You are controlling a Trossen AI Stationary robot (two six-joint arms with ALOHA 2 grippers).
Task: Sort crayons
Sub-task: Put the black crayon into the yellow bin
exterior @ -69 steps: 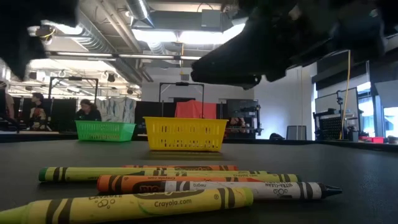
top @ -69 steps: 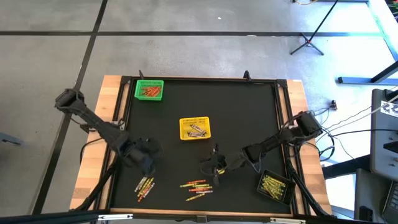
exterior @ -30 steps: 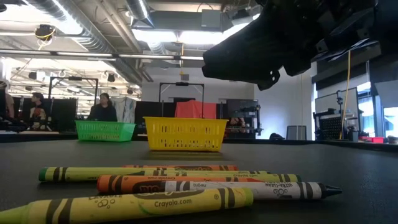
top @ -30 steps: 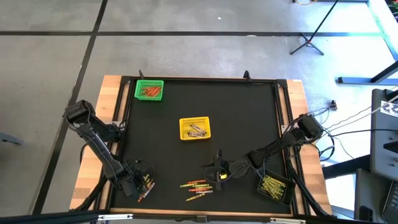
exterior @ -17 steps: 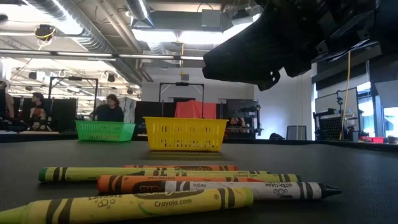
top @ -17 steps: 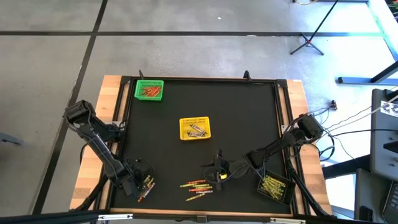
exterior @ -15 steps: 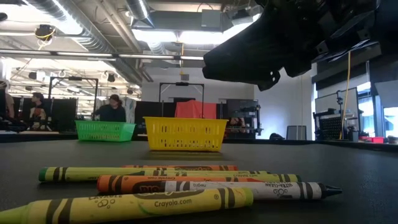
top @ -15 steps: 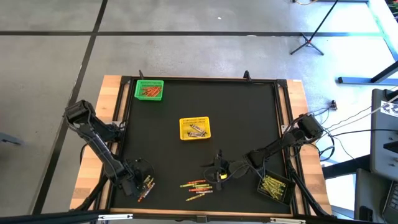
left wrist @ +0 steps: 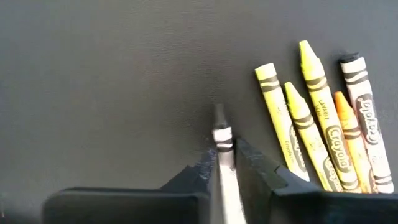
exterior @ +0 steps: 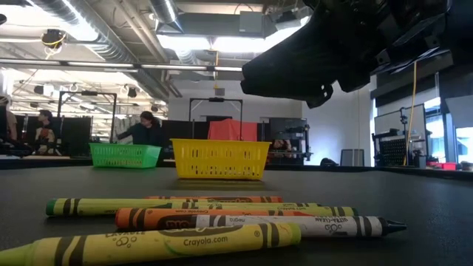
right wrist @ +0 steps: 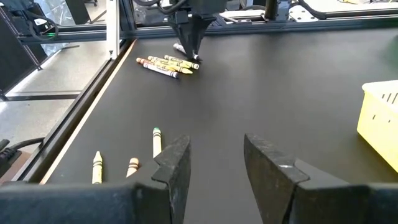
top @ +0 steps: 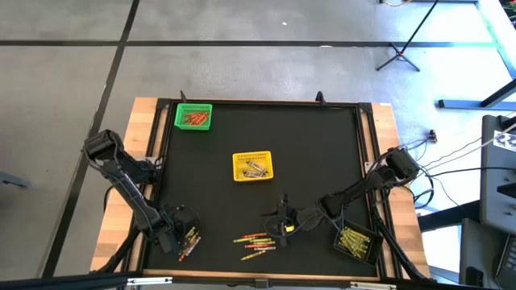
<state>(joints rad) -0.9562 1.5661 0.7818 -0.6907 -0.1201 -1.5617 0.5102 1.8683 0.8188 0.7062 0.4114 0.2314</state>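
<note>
**Black mat, two crayon heaps near the front edge**

Black mat (top: 322, 153), framed by a wooden table rim (top: 384, 121). Nearest the front edge, loose crayons (top: 255, 242) lying flat in a small middle heap, with yellow, orange and green among them. Close to the front left corner, a second heap (top: 191, 239). Down at that heap, the left gripper (left wrist: 224, 154), clenched on a grey crayon (left wrist: 222, 138), with yellow and orange ones just beside. Just behind the middle heap, the right gripper (right wrist: 214, 155), raised off the mat, fingers parted with nothing between them. At the front right corner, a black basket (top: 339, 232) holding yellowish crayons. Behind both grippers, wide bare mat. At mid-mat, a yellow basket (top: 252, 155). In the far left corner, well apart, a green basket (top: 193, 106) holding orange-red crayons. Beyond the table, grey floor, bright ceiling lights, and a person (exterior: 148, 129) behind the green basket.
</note>
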